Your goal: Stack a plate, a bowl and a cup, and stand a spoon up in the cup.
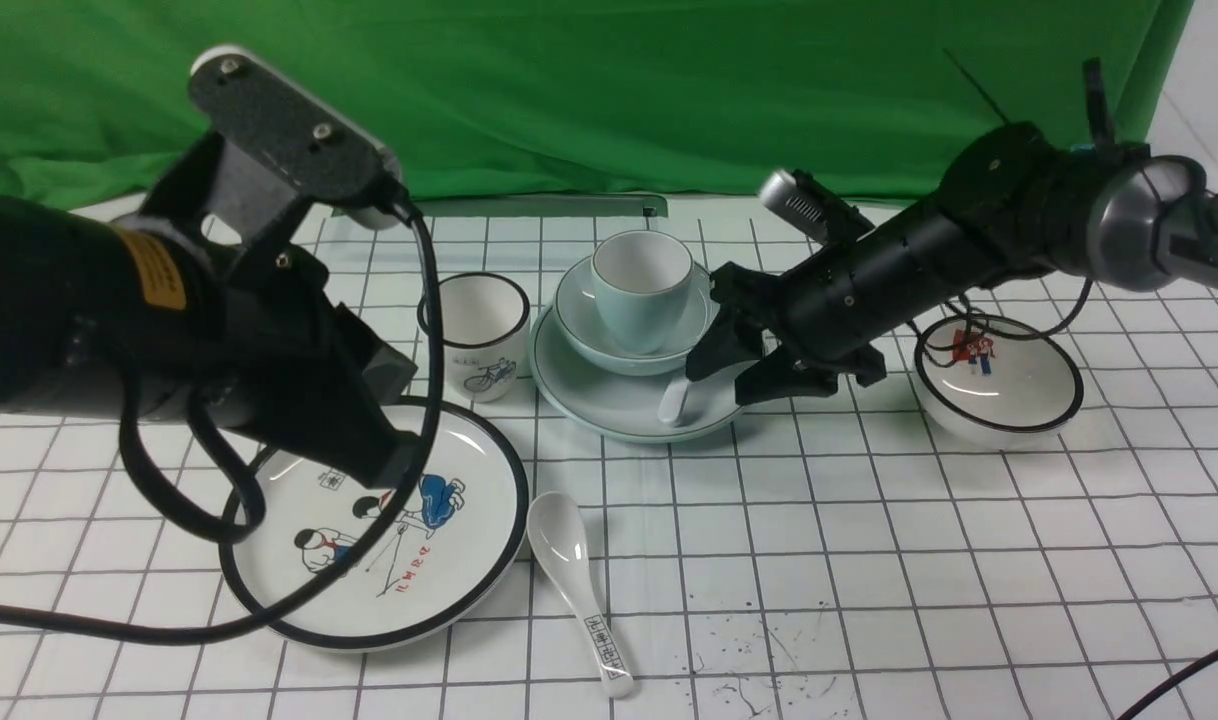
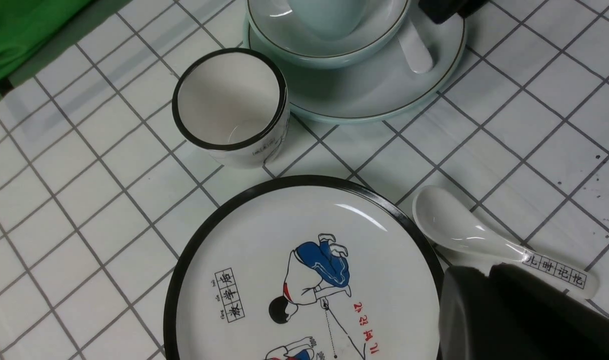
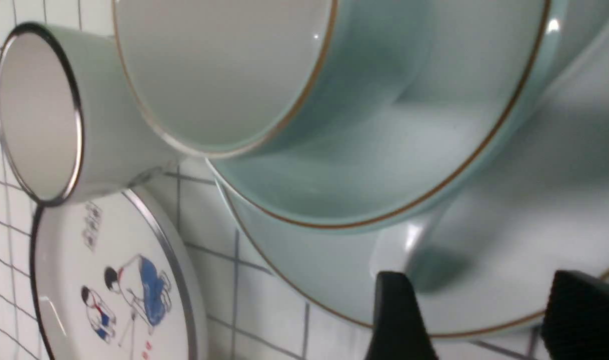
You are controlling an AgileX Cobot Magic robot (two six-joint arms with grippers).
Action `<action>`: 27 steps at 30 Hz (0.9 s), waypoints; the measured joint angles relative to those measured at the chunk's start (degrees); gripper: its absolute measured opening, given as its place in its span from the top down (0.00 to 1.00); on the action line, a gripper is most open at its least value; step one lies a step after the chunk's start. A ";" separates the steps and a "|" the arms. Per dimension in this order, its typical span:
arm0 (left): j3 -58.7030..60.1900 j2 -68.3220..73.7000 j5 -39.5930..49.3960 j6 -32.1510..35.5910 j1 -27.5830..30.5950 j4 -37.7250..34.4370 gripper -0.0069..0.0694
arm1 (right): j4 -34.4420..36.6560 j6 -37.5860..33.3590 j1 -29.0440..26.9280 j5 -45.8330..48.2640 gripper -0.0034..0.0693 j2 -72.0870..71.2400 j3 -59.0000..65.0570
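Note:
The pale blue-green plate [image 1: 589, 400] carries the matching bowl [image 1: 587, 322], and the cup [image 1: 641, 300] stands upright in the bowl. The plain white spoon [image 1: 674, 398] lies on the plate with its handle end sticking out from under the bowl's side. My right gripper [image 1: 744, 362] hovers low at the plate's right edge, open, with nothing between its fingers [image 3: 394, 315]. The spoon [image 3: 399, 240] is just ahead of them. My left gripper [image 2: 487, 272] is shut and empty, above the right edge of the cartoon plate.
A white black-rimmed cup with a bicycle drawing [image 1: 474, 335] stands left of the stack. The large cartoon plate [image 1: 469, 560] and a white spoon with black characters [image 1: 569, 560] lie in front. A white bowl with a red picture [image 1: 999, 385] sits under the right arm.

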 joint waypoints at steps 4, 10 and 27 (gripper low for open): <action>0.00 0.00 0.04 0.00 0.00 0.00 0.92 | -9.47 -0.90 -1.39 4.19 0.52 -3.82 -2.13; 0.00 -2.03 1.80 -3.81 0.00 0.45 0.92 | -27.34 -1.74 -1.87 8.40 0.81 -15.95 -2.76; 27.39 -44.21 -11.00 -25.21 0.00 9.18 0.92 | -32.18 -10.42 4.83 -23.07 0.89 -67.79 35.42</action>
